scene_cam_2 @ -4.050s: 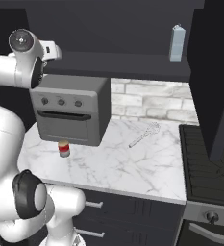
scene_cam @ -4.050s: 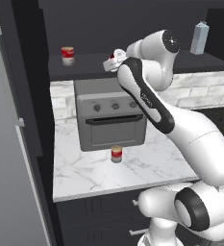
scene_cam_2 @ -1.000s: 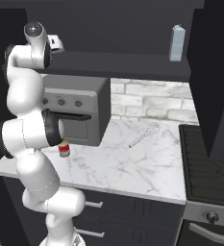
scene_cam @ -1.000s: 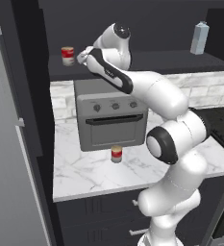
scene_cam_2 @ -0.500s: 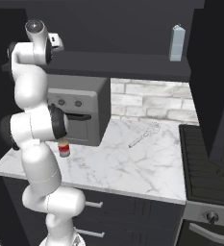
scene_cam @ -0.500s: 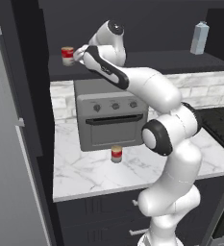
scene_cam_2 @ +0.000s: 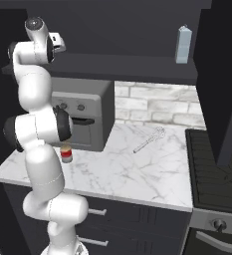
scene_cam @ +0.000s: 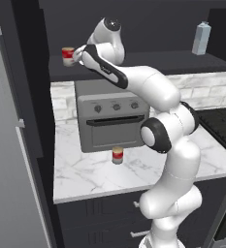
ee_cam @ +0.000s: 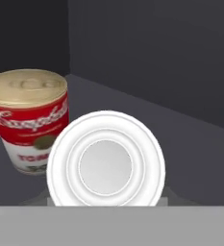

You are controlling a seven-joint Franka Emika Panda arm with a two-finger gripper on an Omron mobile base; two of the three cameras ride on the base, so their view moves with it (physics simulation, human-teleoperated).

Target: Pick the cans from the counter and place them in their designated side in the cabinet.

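The red and white soup can (ee_cam: 29, 120) stands upright on the cabinet shelf (scene_cam: 148, 68), just beside the gripper (scene_cam: 77, 54) and to its left in the hand view. I cannot tell how wide the gripper is open. The other can (scene_cam: 117, 155) waits far below on the worktop (scene_cam: 95, 177), by the toaster oven (scene_cam: 112, 118).

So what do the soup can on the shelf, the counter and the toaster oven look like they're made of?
The soup can looks like metal under a glossy red and white paper label, going by its dull ridged lid. The counter looks like polished marble: white with grey veins. The toaster oven seems painted or brushed metal, matte grey, though the rendering leaves that open.
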